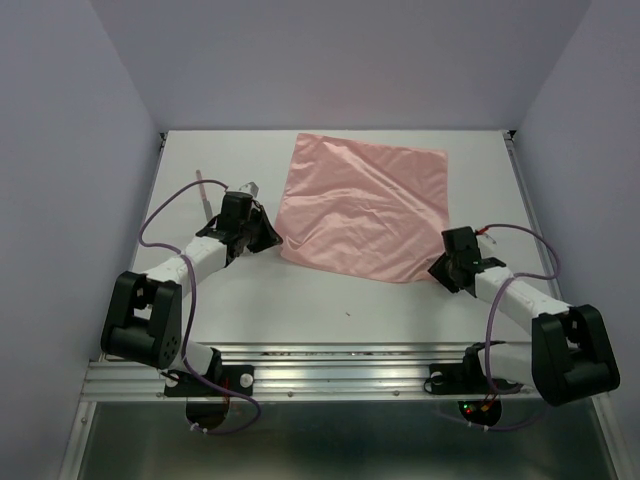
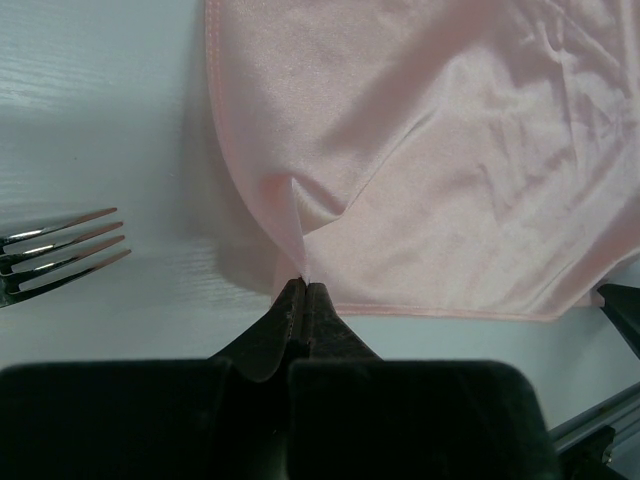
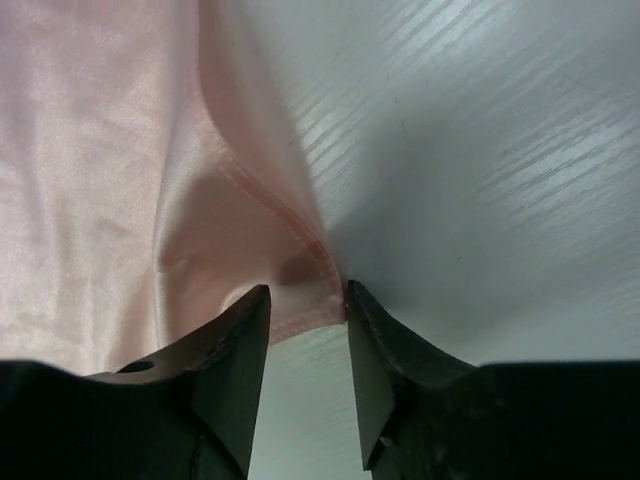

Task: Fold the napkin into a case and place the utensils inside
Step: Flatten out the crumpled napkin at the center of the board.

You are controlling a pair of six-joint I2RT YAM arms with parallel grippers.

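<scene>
The salmon-pink napkin [image 1: 360, 205] lies spread flat and wrinkled on the white table, with no fold in it. My left gripper [image 1: 268, 237] is shut on its near-left corner, where a ridge of napkin [image 2: 430, 150] runs up into the pinched tips of the left gripper [image 2: 303, 286]. My right gripper [image 1: 438, 268] is at the near-right corner. In the right wrist view the right gripper [image 3: 306, 295] is open, and the hemmed corner of the napkin [image 3: 120, 150] lies between its jaws. The utensils [image 1: 203, 190] lie left of the napkin behind the left arm, and a fork [image 2: 60, 250] shows its tines.
An aluminium rail [image 1: 330, 365] runs along the table's near edge, where both arm bases sit. Pale walls close in the table at the left, back and right. Purple cables [image 1: 165, 210] loop beside each arm.
</scene>
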